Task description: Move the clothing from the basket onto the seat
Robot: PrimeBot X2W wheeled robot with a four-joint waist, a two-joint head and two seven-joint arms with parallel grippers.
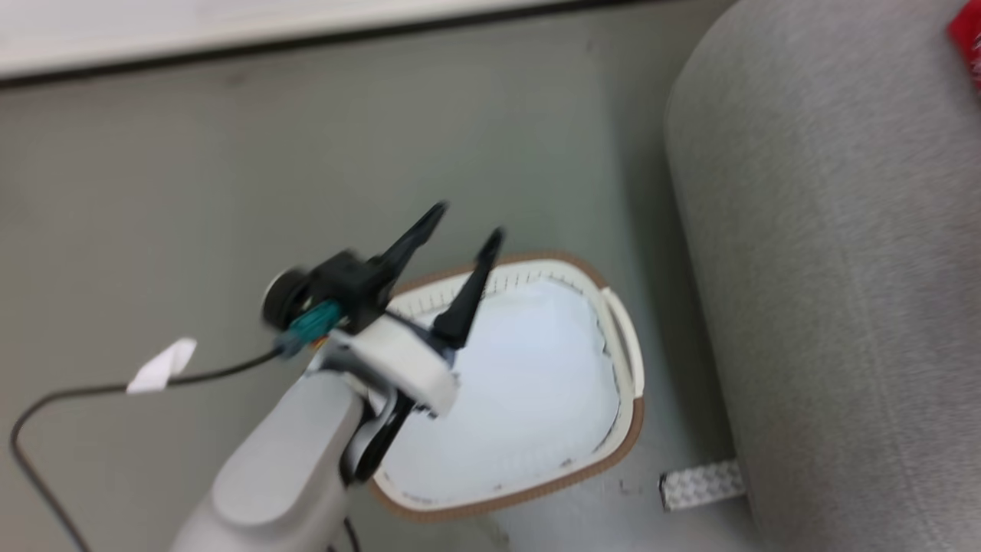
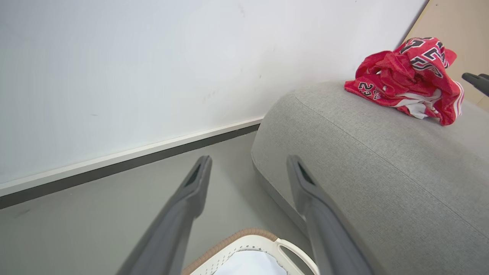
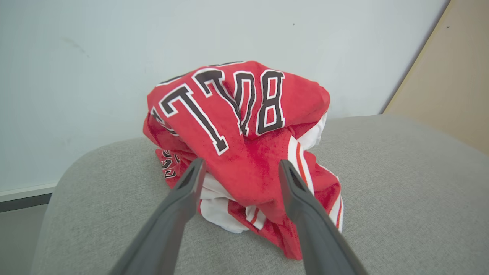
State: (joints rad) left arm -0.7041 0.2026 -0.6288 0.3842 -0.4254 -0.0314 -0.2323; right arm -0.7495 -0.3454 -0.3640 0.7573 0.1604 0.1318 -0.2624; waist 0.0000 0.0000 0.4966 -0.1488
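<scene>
The clothing (image 3: 244, 141), a red jersey with black-and-white letters, lies crumpled on the seat (image 3: 401, 191), a light grey sofa. My right gripper (image 3: 240, 166) is open, its two fingers standing either side of the jersey's near folds without pinching them. From the left wrist the clothing (image 2: 405, 76) sits on top of the seat (image 2: 363, 160), with one right fingertip (image 2: 475, 79) beside it. My left gripper (image 1: 467, 224) hangs open and empty above the far rim of the basket (image 1: 625, 429). A sliver of the red clothing (image 1: 967, 38) shows on the seat (image 1: 828, 268).
A pale blue-white cloth (image 1: 521, 391) lines the basket, which stands on the grey floor close to the sofa's side. A patterned metal plate (image 1: 701, 483) lies at the sofa's base. A white wall with a dark baseboard (image 2: 133, 162) runs behind. A black cable (image 1: 69, 395) trails from the left arm.
</scene>
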